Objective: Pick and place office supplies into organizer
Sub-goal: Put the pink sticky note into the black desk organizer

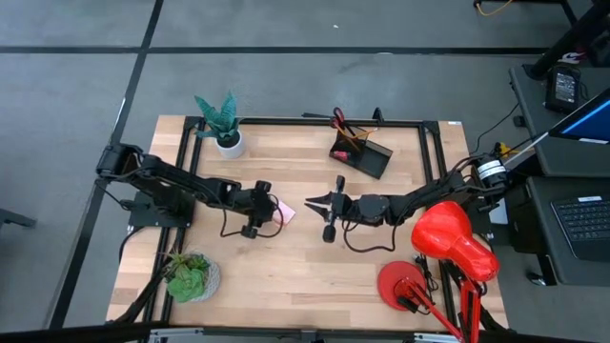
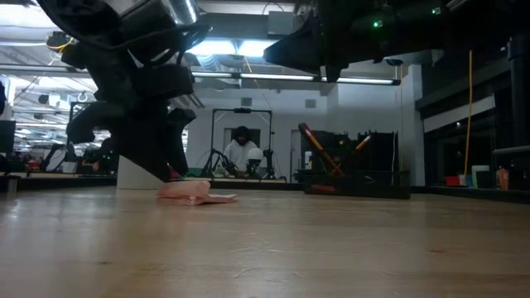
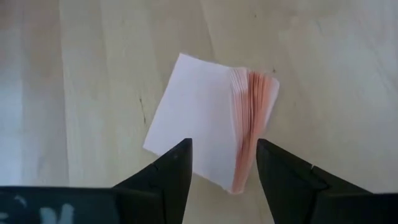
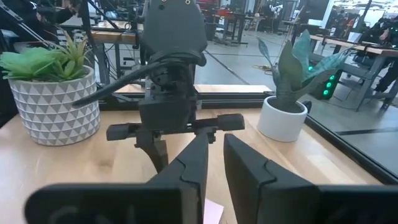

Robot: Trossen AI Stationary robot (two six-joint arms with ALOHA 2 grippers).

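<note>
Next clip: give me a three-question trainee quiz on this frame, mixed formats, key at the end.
1. True or false: the left gripper is shut on the pink sticky-note pad.
2. Where is the organizer? A) far side of the table, right of the white-potted plant B) beside the red desk lamp C) under the left arm
3. Fill in: the right gripper points toward the ____ gripper.

Key: 1 false, fingers open, straddling the pad. 2 A. 3 left.

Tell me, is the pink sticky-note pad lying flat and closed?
No. The sticky-note pad lies on the table with sheets fanned along one edge; the left gripper has open fingers above it.
</note>
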